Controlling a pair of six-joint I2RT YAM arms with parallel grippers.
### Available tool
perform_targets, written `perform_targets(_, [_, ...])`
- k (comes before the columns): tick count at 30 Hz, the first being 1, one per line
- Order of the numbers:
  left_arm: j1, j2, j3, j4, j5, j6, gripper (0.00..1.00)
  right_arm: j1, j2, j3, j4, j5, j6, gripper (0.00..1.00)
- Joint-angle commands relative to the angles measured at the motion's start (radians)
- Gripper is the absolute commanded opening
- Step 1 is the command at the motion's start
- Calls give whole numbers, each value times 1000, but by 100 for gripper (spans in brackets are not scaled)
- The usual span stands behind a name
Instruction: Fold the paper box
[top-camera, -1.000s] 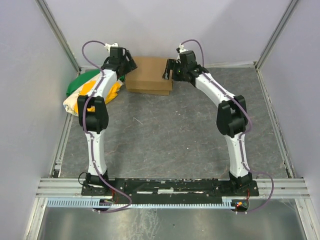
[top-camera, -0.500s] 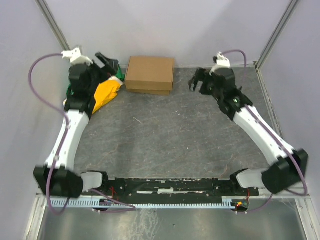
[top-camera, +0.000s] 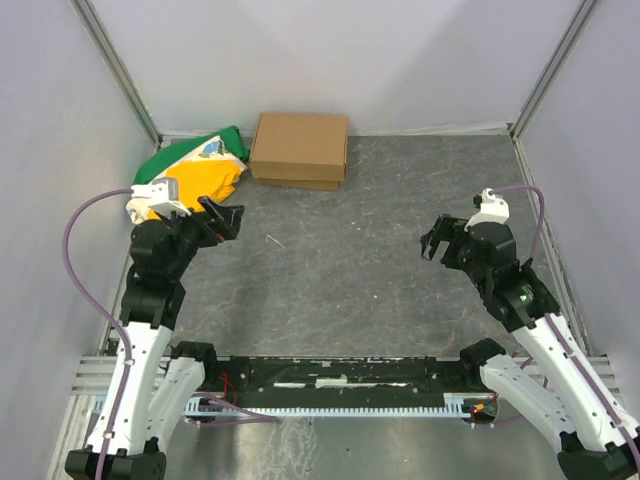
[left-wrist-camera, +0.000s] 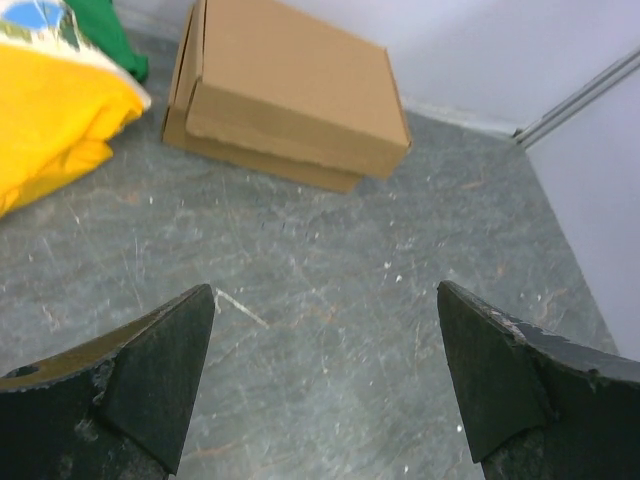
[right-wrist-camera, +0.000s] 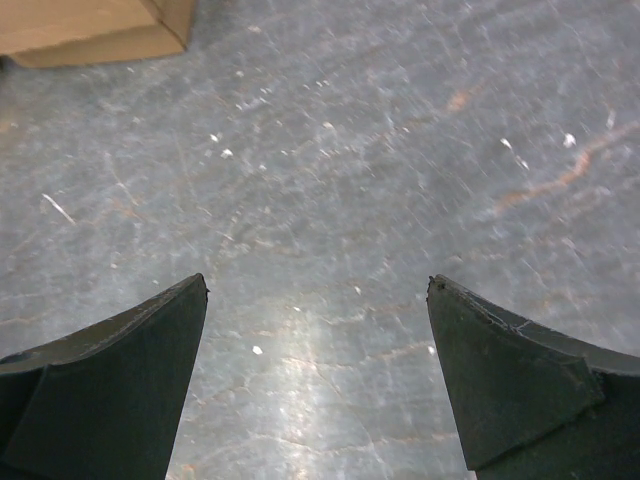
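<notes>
Closed paper box on grey table, yellow-green bag just left of it, left gripper and right gripper well in front of it, fingers spread, empty.

The right pincer hangs above the scuffed grey tabletop, its two dark fingers spread wide. A corner of the paper box shows at top left, well apart.
</notes>
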Motion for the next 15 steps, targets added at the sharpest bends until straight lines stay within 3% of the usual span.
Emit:
perform_targets(1, [3,-20,-78,7,50,37,99,0,-17,-9,-123,87,37,99])
perform_targets(6, [2,-55,-159,45,73,32,99,1,19,10,-220,170,77,99])
perform_targets(15, [2,-66,-168,39,98,32,99,1,-61,-6,-195,104,-28,99])
